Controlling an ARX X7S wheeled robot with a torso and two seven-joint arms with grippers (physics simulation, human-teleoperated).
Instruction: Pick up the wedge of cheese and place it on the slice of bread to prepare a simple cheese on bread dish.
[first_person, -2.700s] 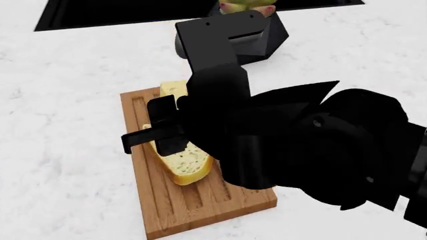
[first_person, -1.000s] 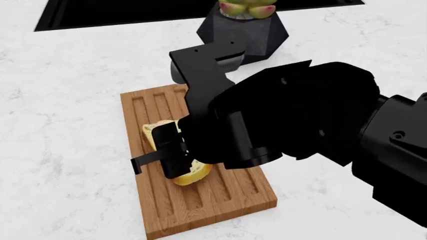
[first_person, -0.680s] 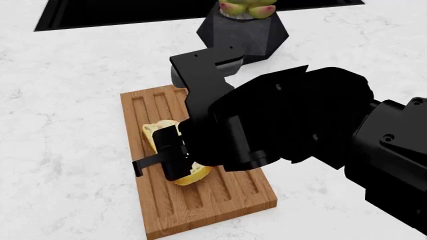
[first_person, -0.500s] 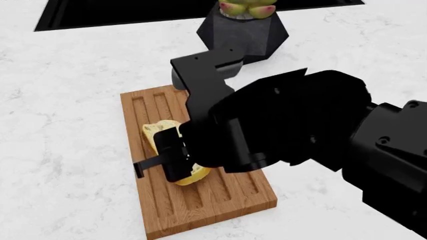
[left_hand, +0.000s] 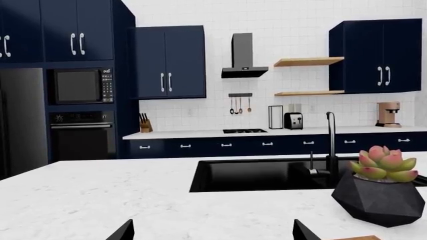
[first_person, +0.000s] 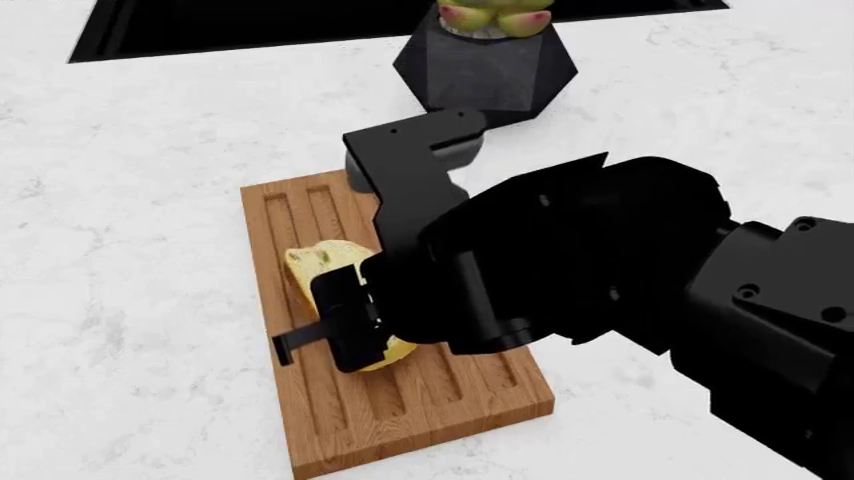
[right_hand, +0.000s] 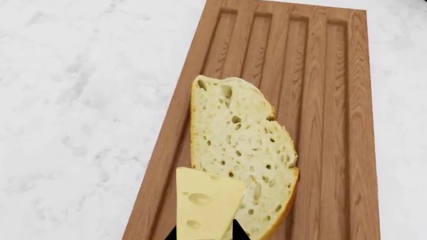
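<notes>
Pale-yellow cheese (right_hand: 202, 202) with round holes sits pinched between the black fingertips of the right gripper (right_hand: 200, 234), the wedge overlapping the near end of the bread (right_hand: 241, 152) in the right wrist view. Whether it touches the crumb or hangs just above it cannot be told. The bread lies flat on the grooved wooden board (first_person: 318, 428), toward the board's left side, on the white marble counter (first_person: 120, 250). In the head view the right arm covers part of the board and hides the cheese. Beyond the board's far end stands a dark faceted pot (first_person: 486, 66) holding a succulent. The left gripper (left_hand: 212, 235) shows only two finger tips set wide apart, well clear of the board.
</notes>
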